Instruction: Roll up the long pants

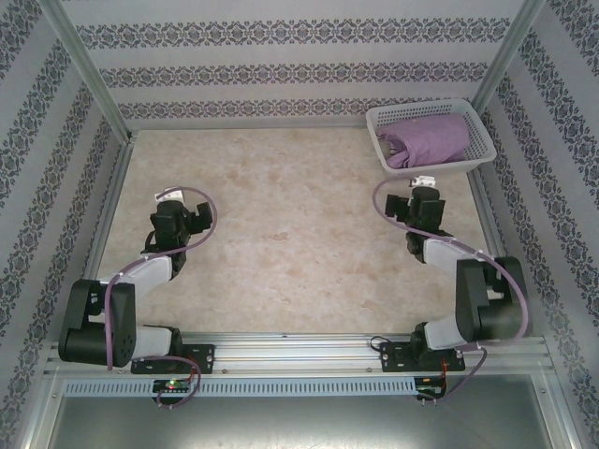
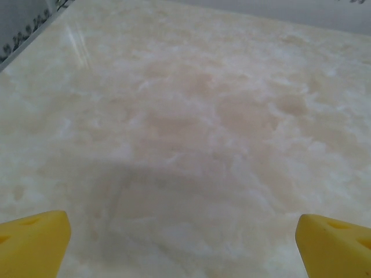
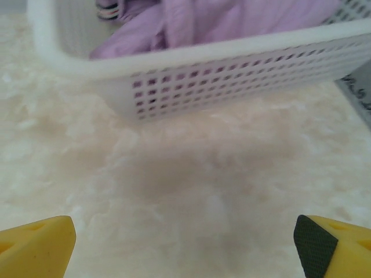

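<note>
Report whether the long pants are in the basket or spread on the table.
In the basket, not spread. The long pants lie bunched inside the white mesh basket; the right wrist view shows them behind its wall.

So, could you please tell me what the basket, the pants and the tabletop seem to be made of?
Basket: white moulded plastic, judging by its perforated grid. Pants: soft matte lilac cloth, creased. Tabletop: glossy marble-look surface with glare, possibly laminate.
</note>
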`<state>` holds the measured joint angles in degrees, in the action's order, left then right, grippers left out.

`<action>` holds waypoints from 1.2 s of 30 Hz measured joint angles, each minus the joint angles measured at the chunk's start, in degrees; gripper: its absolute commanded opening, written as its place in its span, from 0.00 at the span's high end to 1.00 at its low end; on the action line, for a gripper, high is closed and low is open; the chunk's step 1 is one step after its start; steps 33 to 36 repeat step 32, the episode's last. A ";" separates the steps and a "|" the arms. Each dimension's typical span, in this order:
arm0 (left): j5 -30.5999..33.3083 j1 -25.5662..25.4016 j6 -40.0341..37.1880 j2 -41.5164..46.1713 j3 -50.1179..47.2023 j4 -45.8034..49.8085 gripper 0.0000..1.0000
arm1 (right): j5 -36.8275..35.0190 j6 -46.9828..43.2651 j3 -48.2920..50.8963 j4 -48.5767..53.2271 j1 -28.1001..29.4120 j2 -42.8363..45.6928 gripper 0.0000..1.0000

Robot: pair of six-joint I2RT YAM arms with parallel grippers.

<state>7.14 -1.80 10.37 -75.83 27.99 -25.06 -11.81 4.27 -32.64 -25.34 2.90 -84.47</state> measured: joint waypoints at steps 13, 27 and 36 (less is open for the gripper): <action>-0.33 0.44 -5.92 -6.32 -3.80 -9.05 0.00 | 0.74 -3.10 6.99 -14.45 1.31 -0.68 0.02; -6.93 1.55 -8.74 -13.64 -4.61 -19.43 0.00 | 2.21 -2.58 11.06 -24.85 -0.76 -2.36 0.02; -7.17 1.55 -8.92 -13.64 -4.61 -19.61 0.00 | 2.75 -2.56 11.06 -24.83 -0.90 -2.36 0.02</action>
